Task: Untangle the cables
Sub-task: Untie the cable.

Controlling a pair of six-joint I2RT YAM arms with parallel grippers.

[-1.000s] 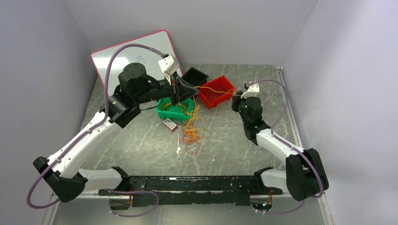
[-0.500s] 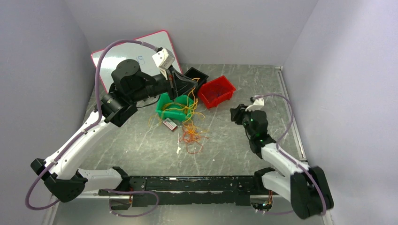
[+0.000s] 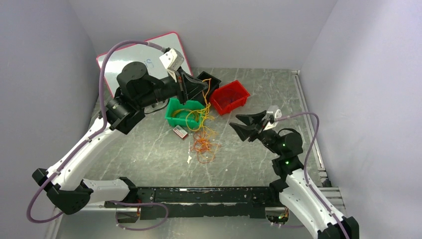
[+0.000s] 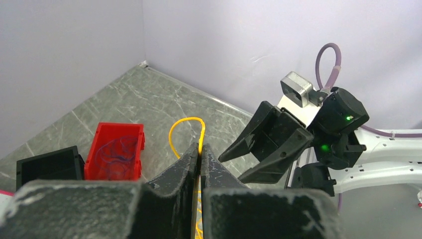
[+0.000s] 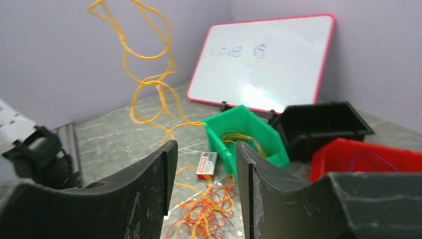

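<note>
The cables are thin yellow, orange and red loops. One tangle (image 3: 204, 145) lies on the table in front of the green bin (image 3: 171, 119); in the right wrist view the tangle (image 5: 209, 211) shows below the jaws. My left gripper (image 3: 204, 85) is raised over the bins and shut on a yellow cable (image 4: 185, 130), whose loop sticks out past the tips (image 4: 200, 149). The rest of that strand (image 5: 149, 79) hangs in curls down to the pile. My right gripper (image 3: 244, 124) stands open to the right of the tangle, facing it, with nothing between its fingers (image 5: 205, 149).
A black bin (image 3: 211, 79) and a red bin (image 3: 239, 87) stand behind the green one. A small red-and-white box (image 3: 179, 132) lies in front of the green bin. A pink-framed whiteboard (image 3: 134, 57) leans against the back left wall.
My right arm has drawn back from the red bin toward the near side, turned to face left, and its jaws have opened. The left gripper has lifted the yellow cable higher.
</note>
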